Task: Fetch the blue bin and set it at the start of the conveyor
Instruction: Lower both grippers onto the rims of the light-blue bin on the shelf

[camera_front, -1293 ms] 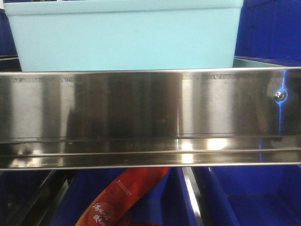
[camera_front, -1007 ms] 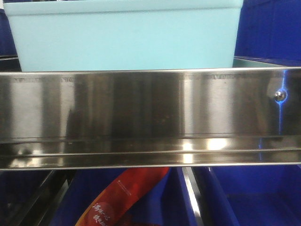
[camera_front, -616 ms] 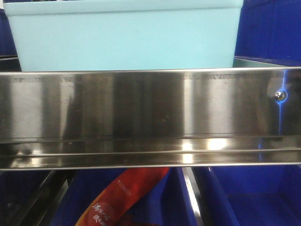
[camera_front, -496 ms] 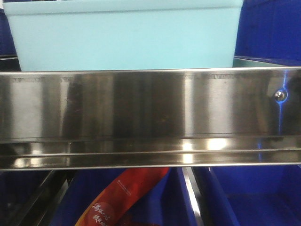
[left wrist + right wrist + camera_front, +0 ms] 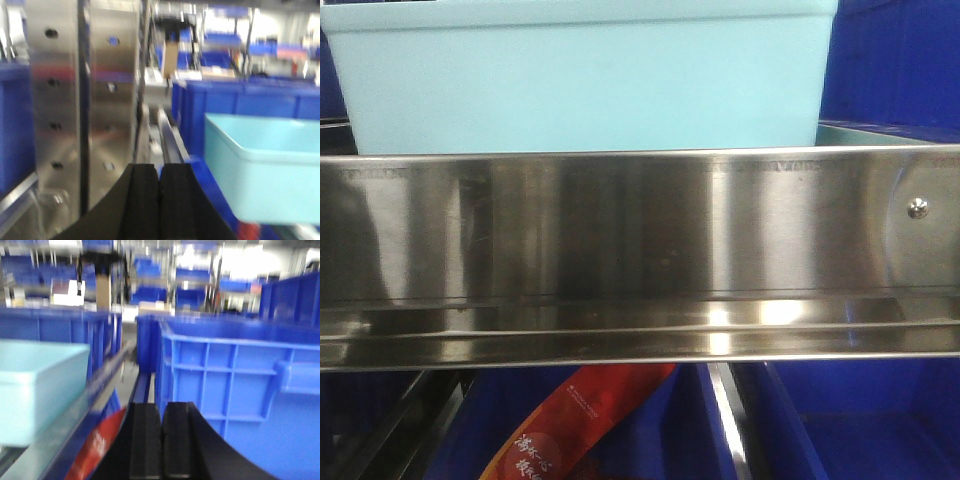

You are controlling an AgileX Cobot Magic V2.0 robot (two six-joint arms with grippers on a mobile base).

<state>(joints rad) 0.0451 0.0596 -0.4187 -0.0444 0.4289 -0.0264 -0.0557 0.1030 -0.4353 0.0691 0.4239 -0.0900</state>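
The light turquoise blue bin (image 5: pixel 585 80) stands on the shelf behind a shiny steel rail (image 5: pixel 640 250). It also shows at the right of the left wrist view (image 5: pixel 265 170) and at the left of the right wrist view (image 5: pixel 35 385). My left gripper (image 5: pixel 159 170) is shut and empty, to the left of the bin and apart from it. My right gripper (image 5: pixel 162 407) is shut and empty, to the right of the bin and apart from it. The conveyor start is out of view.
Dark royal-blue bins stand around: a large one at the right (image 5: pixel 240 390), others behind the turquoise bin (image 5: pixel 240 100). A perforated steel shelf post (image 5: pixel 80 100) is at the left. A red packet (image 5: pixel 580 420) lies in a blue bin on the lower shelf.
The front view has shifted slightly; the turquoise bin looks a little larger and the reflections on the steel rail have moved. The bin stays on the shelf.
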